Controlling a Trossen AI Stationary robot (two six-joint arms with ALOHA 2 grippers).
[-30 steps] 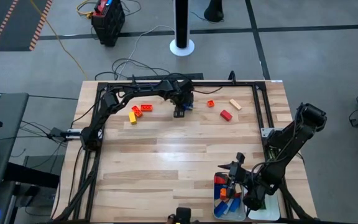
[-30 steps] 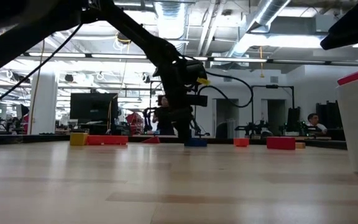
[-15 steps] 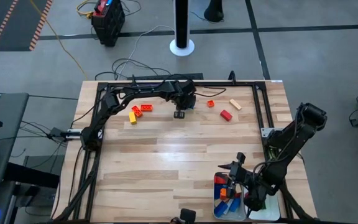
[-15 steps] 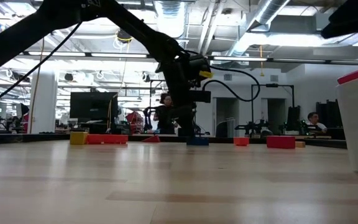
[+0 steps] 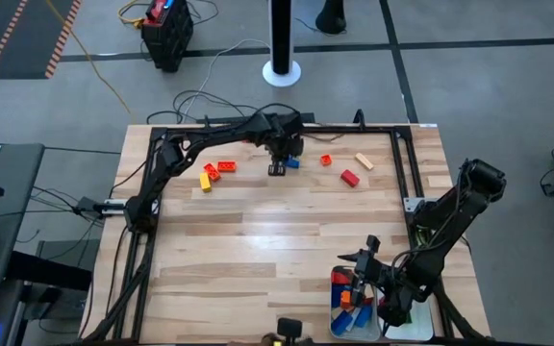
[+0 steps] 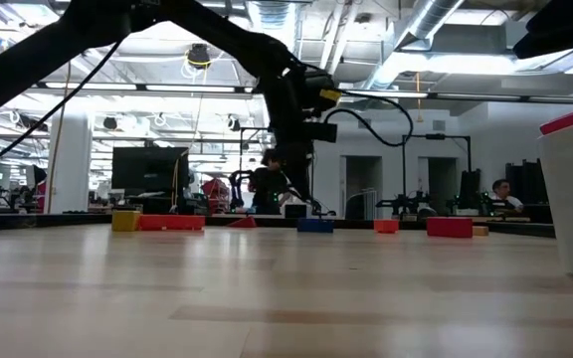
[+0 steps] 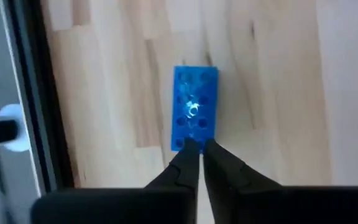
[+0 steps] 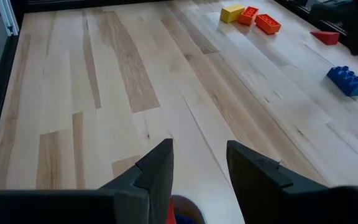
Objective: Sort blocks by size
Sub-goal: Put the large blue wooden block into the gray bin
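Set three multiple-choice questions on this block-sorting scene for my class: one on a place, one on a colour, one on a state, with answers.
1. Where is the right gripper?
A. Above the white tray
B. At the far rail
C. Beside the yellow brick

2. What colour is the block lying just beyond the tips of the left gripper?
A. Red
B. Blue
C. Yellow

3. The left gripper is:
A. wide open
B. shut on the block
C. shut and empty

Answers: 1 A, the high view shows it over the white tray; 2 B, the left wrist view shows it blue; 3 C, its fingers meet while the block lies free past them.
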